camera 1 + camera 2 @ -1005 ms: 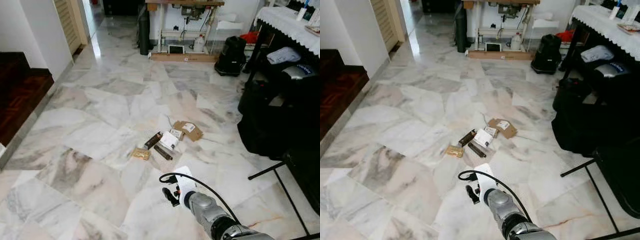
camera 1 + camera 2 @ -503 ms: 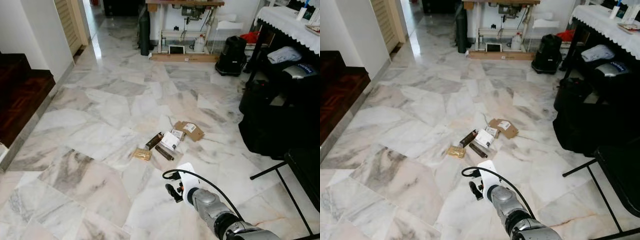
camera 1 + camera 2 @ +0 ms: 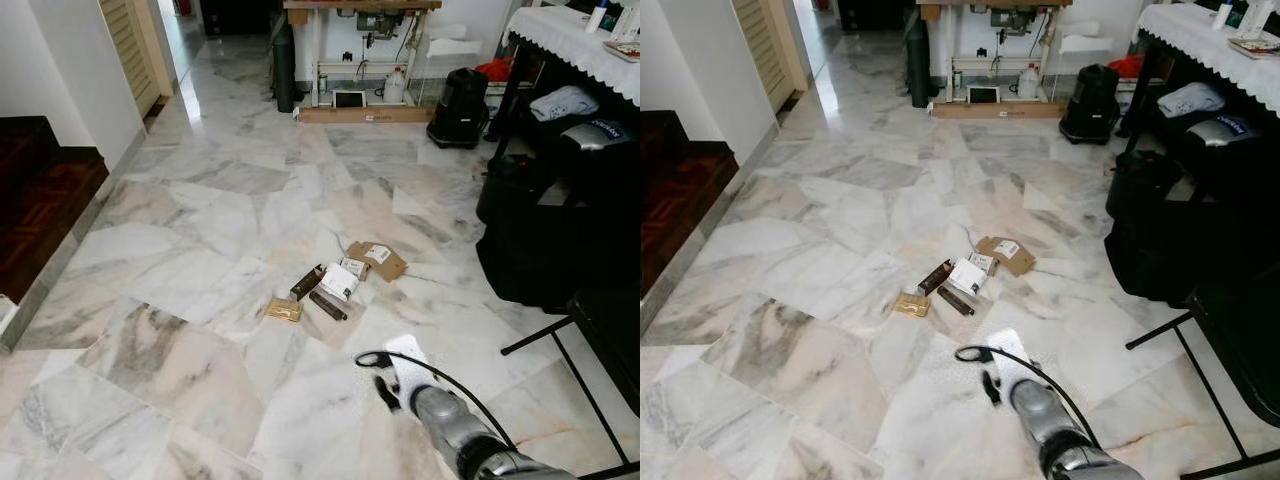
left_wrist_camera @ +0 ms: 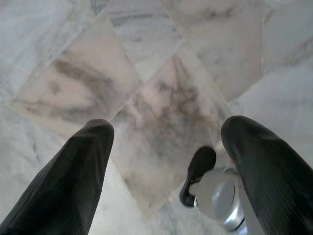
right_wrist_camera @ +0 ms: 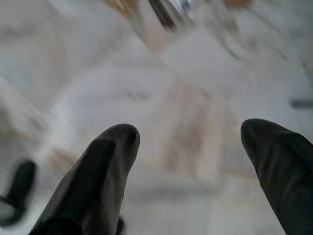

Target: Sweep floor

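**A:** So where's the stuff to sweep? I see a little litter pile (image 3: pixel 335 283) mid-floor on the marble floor (image 3: pixel 200 220), well ahead of the robot.

**B:** Yep. A flat cardboard piece (image 3: pixel 377 260) at the far right end, a white packet (image 3: pixel 340 281) beside it, a dark stick-like wrapper (image 3: pixel 326 305) nearer the robot with its long axis running from near-right to far-left, another dark wrapper (image 3: pixel 306 282), and a small golden packet (image 3: pixel 283 310) lying apart to the left. The whole cluster strings out diagonally, from the golden packet up to the cardboard.

**A:** And the arms?

**B:** The right arm (image 3: pixel 455 440) reaches forward low in the head views, pointing up-left toward the pile, a black cable (image 3: pixel 420 365) looped over it. The right gripper (image 5: pixel 190 142) is spread wide, nothing between the fingers, the blurry pile ahead of it. The left gripper (image 4: pixel 164 142) is also spread apart and empty, over bare marble.

**A:** Anything different from a second ago?

**B:** The right arm has slid over to the right and sits lower in the view. The litter looks unmoved; the camera shifted a bit.

**A:** Obstacles?

**B:** Black bags (image 3: pixel 540 240) under a lace-covered desk (image 3: pixel 580 40) on the right, a black metal stand leg (image 3: pixel 545 335) right of the arm, dark wooden steps (image 3: pixel 40 190) on the left, a sewing desk (image 3: pixel 365 50) far back.
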`<state>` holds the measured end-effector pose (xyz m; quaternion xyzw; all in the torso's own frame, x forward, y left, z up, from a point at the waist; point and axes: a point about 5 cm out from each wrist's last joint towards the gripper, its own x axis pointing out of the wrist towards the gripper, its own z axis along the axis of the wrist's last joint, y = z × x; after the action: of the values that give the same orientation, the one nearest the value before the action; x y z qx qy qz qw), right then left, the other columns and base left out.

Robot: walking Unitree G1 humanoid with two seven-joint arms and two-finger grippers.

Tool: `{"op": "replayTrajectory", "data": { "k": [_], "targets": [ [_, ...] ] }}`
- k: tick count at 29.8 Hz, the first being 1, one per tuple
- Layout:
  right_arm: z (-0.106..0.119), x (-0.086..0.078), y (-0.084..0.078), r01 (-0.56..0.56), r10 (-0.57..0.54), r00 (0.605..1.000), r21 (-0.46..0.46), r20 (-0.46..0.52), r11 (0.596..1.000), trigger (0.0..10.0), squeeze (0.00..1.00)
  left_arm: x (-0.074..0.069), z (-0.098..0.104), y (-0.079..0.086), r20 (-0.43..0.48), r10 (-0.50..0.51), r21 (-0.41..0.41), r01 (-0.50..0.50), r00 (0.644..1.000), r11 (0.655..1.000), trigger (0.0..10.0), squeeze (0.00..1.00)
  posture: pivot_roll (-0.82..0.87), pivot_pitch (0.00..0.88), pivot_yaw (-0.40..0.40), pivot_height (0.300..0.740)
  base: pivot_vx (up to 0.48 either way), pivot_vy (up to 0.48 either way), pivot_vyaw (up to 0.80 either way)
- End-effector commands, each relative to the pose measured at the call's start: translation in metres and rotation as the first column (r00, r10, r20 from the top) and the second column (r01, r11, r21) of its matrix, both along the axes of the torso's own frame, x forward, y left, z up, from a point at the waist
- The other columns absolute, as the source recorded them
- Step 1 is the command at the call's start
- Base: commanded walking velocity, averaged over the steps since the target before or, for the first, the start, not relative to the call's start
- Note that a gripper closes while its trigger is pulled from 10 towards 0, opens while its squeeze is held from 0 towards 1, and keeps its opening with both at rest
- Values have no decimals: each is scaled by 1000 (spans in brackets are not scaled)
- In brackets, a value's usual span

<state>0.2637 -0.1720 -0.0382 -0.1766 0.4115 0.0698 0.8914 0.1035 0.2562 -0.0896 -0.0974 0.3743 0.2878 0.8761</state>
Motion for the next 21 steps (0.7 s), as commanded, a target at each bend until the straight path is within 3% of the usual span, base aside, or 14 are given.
{"op": "replayTrajectory", "data": {
  "k": [1,2,8,18,21],
  "targets": [
    [-6,-8,-7,15,-17,999,-45,-44,999,10000,0,-10,-4,-2,-47,7,-16,-7,999,1000,10000,0,-99,0,33,740,0,0,0],
    [-11,-17,-17,23,-31,996,-84,-86,996,10000,0,-13,-6,-3,-60,3,-20,-4,998,1000,10000,0,-109,0,35,740,0,0,0],
    [-24,-43,-39,72,-98,979,-146,-180,987,10000,0,-17,-7,-4,-78,7,-23,-8,997,1000,10000,0,-124,0,29,740,0,0,0],
    [-35,-64,-44,121,-144,962,-110,-230,986,10000,0,-6,-5,-8,-54,2,-19,-3,999,1000,10000,0,-165,0,31,740,0,0,0],
    [-39,-73,-44,179,-188,955,-56,-229,982,10000,0,-2,-4,-8,-47,-2,-16,1,999,1000,10000,0,-182,0,44,740,0,0,0]
  ]
}}
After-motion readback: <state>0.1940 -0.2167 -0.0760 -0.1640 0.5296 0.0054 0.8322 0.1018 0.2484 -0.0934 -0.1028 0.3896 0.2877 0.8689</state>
